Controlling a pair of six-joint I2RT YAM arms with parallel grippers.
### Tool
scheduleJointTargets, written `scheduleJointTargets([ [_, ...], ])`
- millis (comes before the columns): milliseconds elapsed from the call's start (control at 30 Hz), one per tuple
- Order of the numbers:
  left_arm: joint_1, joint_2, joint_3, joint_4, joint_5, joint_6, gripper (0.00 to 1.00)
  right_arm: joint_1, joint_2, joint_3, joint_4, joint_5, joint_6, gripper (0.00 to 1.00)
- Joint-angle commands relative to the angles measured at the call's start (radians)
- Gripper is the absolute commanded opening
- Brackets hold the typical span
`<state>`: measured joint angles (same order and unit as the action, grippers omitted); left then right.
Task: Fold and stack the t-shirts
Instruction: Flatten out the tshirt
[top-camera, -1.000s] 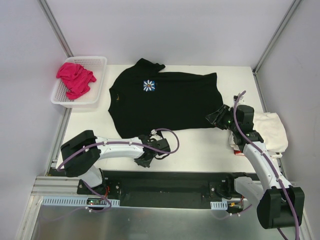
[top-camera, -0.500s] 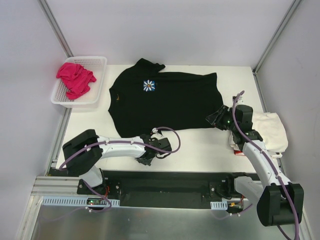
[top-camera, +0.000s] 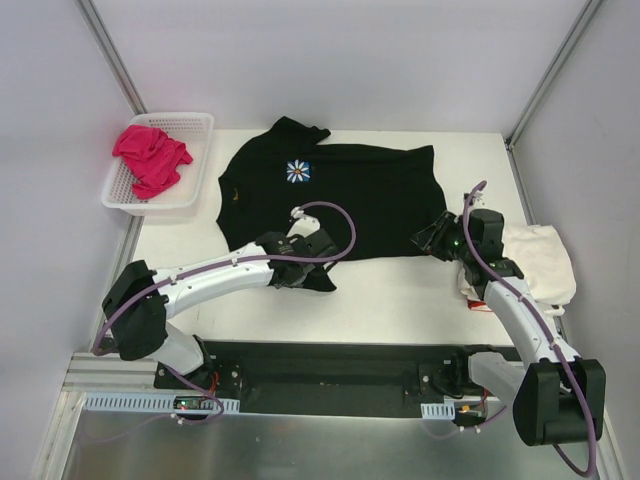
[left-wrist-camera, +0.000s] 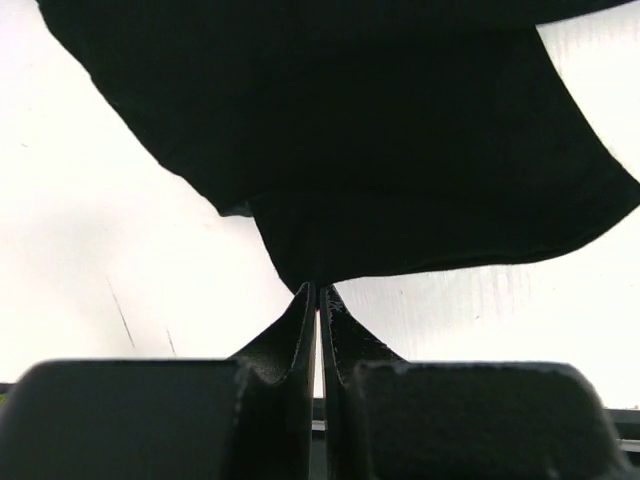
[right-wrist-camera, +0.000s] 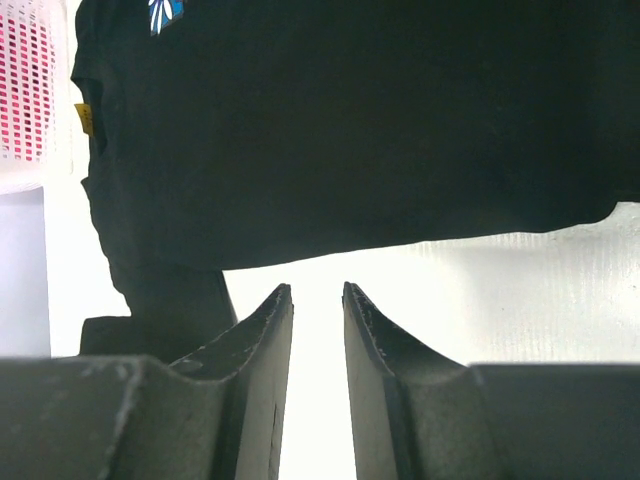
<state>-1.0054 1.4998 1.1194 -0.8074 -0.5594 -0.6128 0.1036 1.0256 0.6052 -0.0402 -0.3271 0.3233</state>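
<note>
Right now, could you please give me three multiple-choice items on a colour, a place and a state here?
1. The patch behind the daisy is: A red; B blue; C green.
2. The pink t-shirt lies: A on the black t-shirt; B beneath it; C in the white basket.
3. The left jaws are: A shut on the black t-shirt; B wide open; C unseen.
1 B, blue surrounds the petals; 2 C, mesh walls enclose it; 3 A, the wrist view shows cloth pinched.
</note>
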Motion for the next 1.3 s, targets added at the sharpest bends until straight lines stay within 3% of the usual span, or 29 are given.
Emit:
scheduleJointTargets([
  [0,0.011,-0.030,0.036,-0.078,-0.063,0.028,0.00,-0.021,-0.012,0.005,0.026,0.002,-0.013,0.29],
  [367,0.126,-0.150,0.114,-0.164,-0.223,0.030,0.00,-0.031,0.025,0.010,0.026,-0.006,-0.009,0.29],
  [667,0.241,-0.236,0.252,-0.153,-0.396,0.172,0.00,-0.030,0.060,0.001,0.036,-0.040,-0.003,0.29],
  [967,0.306,-0.299,0.333,-0.073,-0.450,0.312,0.00,-0.025,0.047,-0.016,0.008,-0.052,-0.007,0.37],
  [1267,0.306,-0.317,0.298,-0.027,-0.422,0.347,0.00,0.031,-0.048,-0.133,-0.078,-0.003,0.005,0.41],
])
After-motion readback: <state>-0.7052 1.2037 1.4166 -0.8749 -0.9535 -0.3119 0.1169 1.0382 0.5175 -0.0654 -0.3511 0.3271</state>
